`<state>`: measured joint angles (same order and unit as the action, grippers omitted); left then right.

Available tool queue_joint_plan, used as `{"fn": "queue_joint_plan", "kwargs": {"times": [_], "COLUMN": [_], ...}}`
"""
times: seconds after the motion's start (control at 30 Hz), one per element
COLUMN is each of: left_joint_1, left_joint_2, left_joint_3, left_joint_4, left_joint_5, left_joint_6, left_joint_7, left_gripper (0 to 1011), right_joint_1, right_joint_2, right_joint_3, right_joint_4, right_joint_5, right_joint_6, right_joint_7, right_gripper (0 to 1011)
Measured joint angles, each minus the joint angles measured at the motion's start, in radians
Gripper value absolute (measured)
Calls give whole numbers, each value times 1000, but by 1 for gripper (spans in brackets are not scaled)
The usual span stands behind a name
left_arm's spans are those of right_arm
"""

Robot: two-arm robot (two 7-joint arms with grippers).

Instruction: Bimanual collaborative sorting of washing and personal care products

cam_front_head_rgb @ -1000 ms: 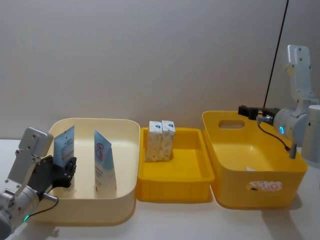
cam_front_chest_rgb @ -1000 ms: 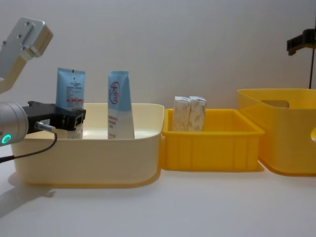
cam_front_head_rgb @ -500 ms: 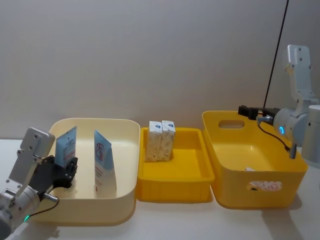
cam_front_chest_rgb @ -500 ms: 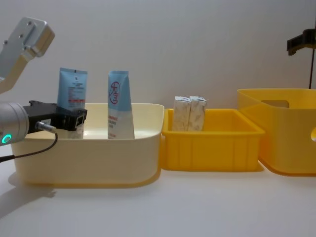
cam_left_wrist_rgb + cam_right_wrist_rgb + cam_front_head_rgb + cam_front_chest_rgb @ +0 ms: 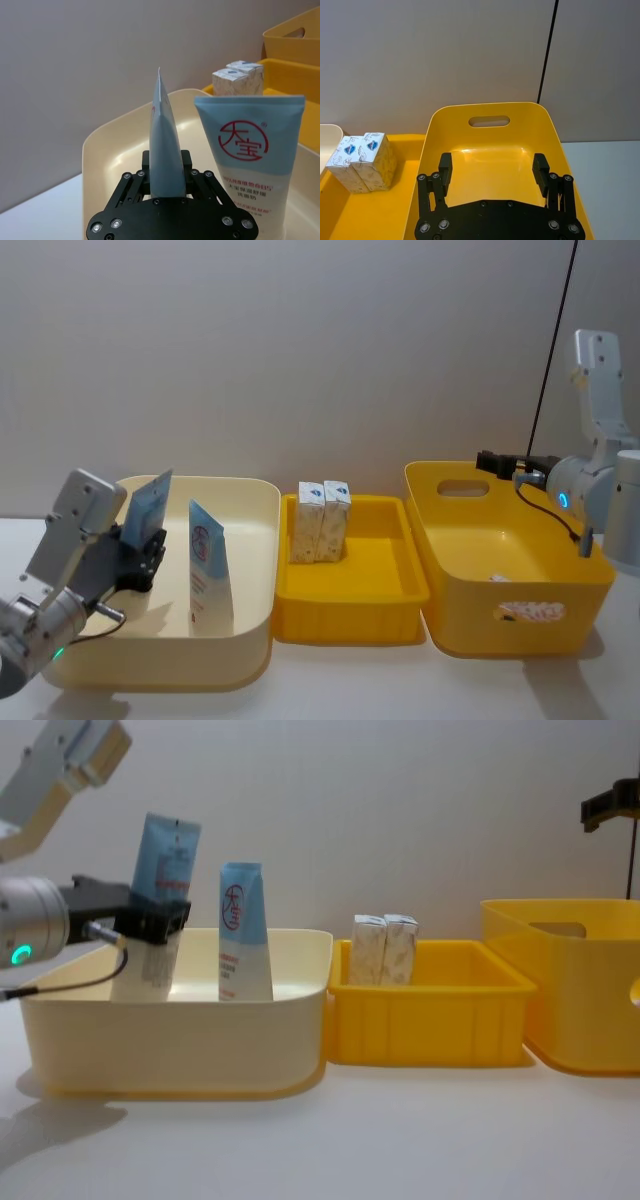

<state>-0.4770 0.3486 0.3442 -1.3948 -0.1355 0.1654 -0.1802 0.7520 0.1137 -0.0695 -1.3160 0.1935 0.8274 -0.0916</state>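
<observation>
Left pincer [image 5: 148, 548] clamps tube [image 5: 148, 505] above white table [image 5: 350, 680] before grey wall [image 5: 300, 350].

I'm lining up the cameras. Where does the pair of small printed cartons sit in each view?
Head view: cartons in the small yellow bin's back left corner.
Left wrist view: cartons beyond the standing tube.
Right wrist view: cartons beside the large yellow bin.
Chest view: cartons rising above the small yellow bin's rim.
Shared landmark: the small yellow bin.
</observation>
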Motion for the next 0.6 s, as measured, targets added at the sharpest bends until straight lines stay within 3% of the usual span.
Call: {"fn": "queue_joint_plan", "kwargs": {"times": [0.6], "left_joint_1": [-49], "left_joint_2": [7], "left_joint_3": [10], "left_joint_4": [-81], "left_joint_5": [80], "left_joint_6": [-34], "left_joint_7": [22], "left_gripper": [316], "right_joint_1": [1], "right_joint_2": [-1], "right_joint_3": [-2], "right_joint_4": [0], "right_joint_5": [-3], "right_joint_6": [-12], "right_joint_7": [7], "right_gripper": [1001]}}
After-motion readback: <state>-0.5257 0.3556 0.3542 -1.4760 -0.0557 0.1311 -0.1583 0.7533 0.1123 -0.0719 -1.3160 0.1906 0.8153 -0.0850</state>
